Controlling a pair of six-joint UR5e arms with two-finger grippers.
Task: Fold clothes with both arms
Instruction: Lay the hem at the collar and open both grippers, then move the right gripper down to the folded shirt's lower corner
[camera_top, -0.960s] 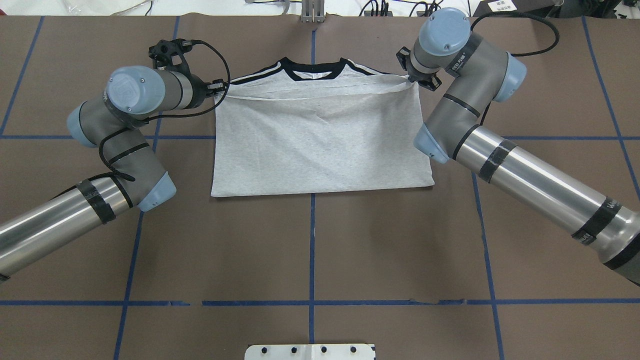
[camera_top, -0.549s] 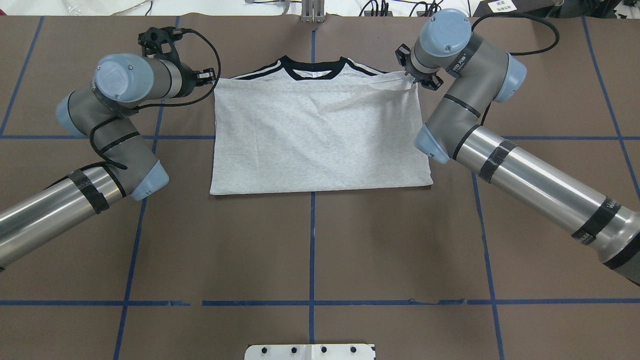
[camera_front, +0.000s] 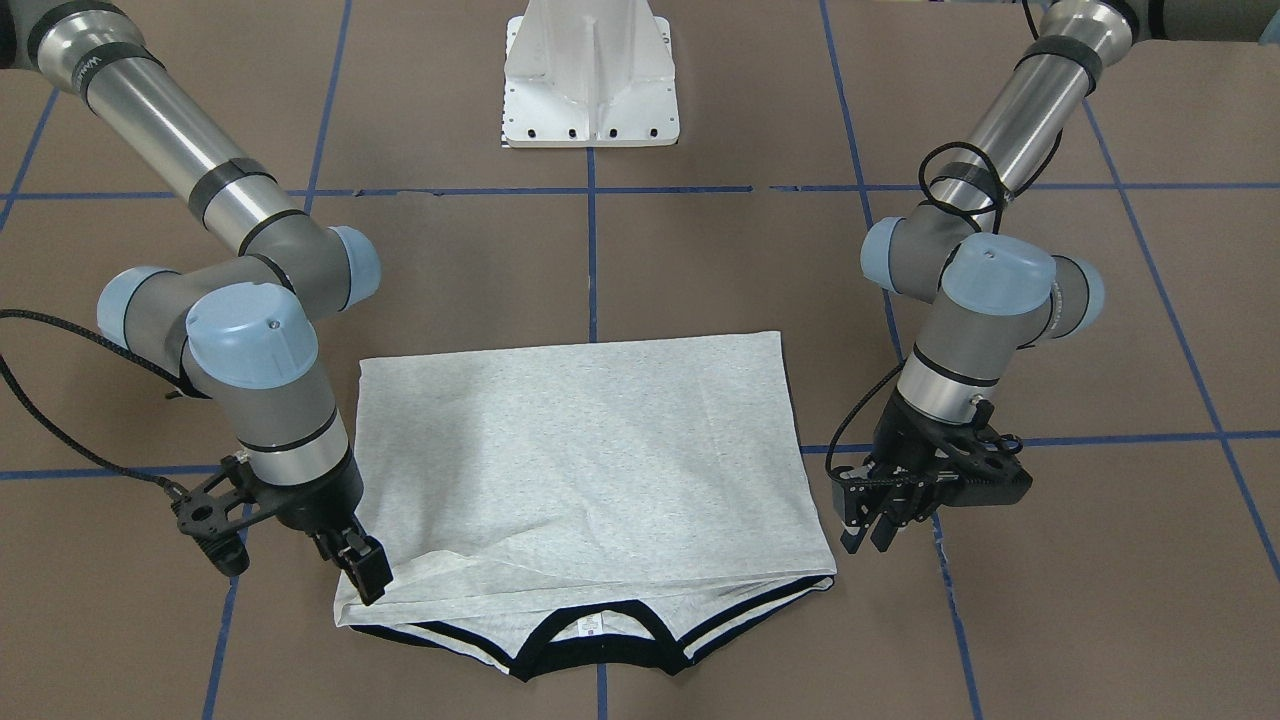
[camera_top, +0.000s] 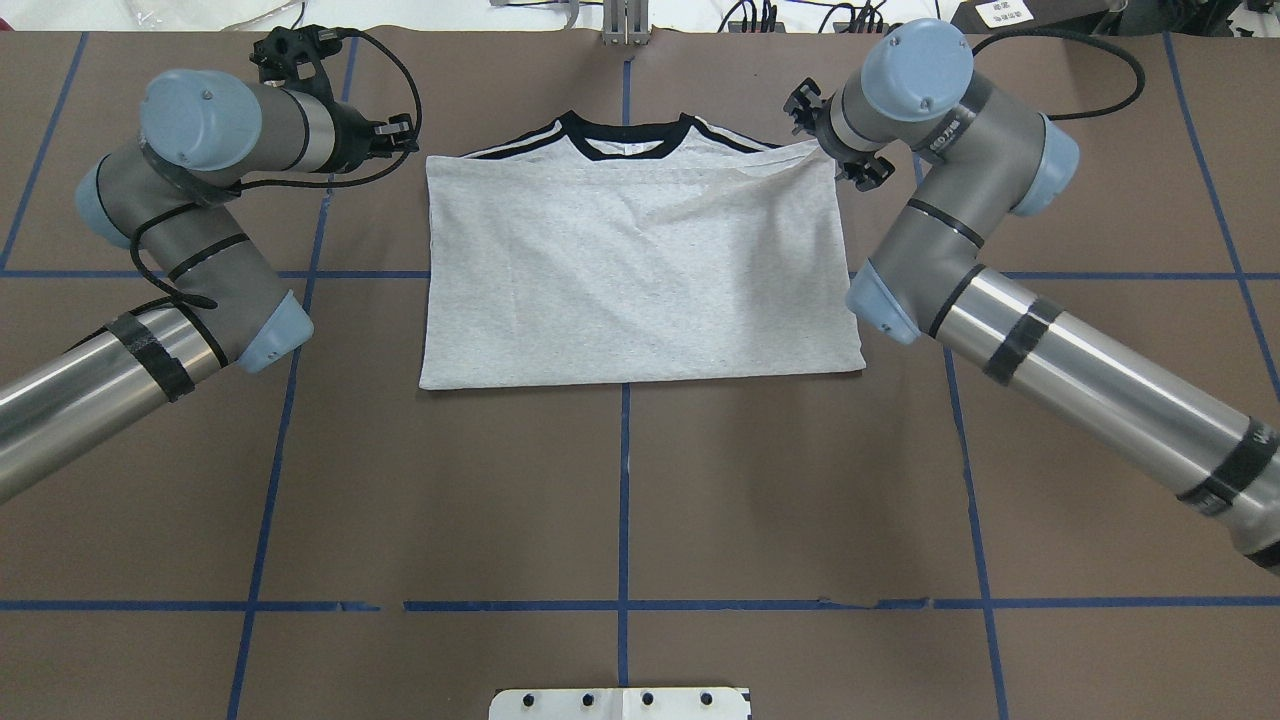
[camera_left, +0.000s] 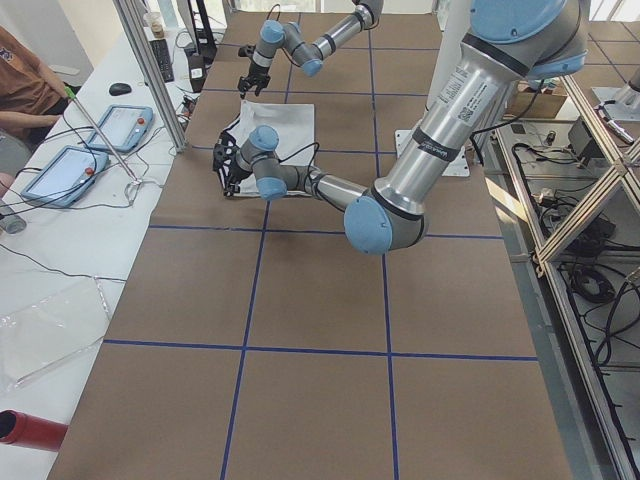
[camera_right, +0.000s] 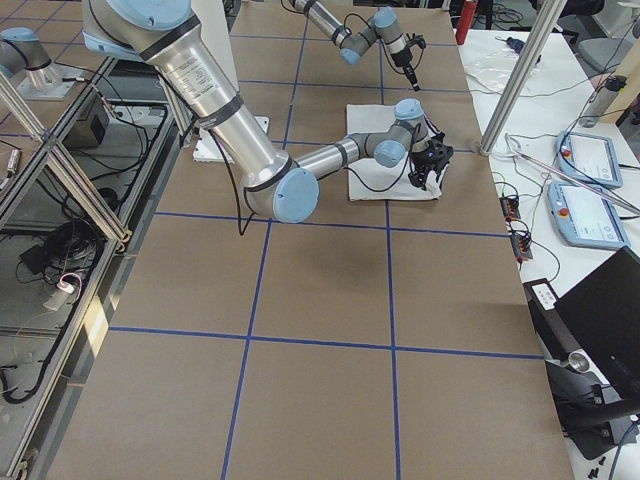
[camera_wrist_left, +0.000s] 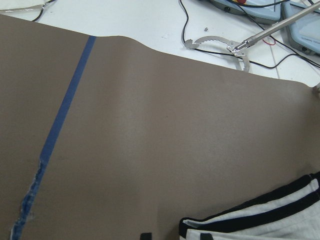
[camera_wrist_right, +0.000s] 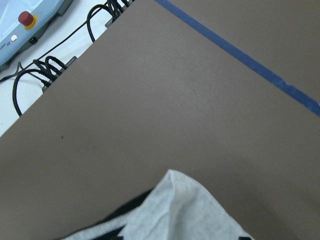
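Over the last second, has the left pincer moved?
Yes. The left pincer has drawn off the corner of the shirt, leftward and away from the robot, toward the blue tape line.

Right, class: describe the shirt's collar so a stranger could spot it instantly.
On the brown table, find the grey T-shirt lying folded. Its collar peeks out at the edge farthest from the robot's base: one curved black band, unlike the straight black-and-white stripes beside it.
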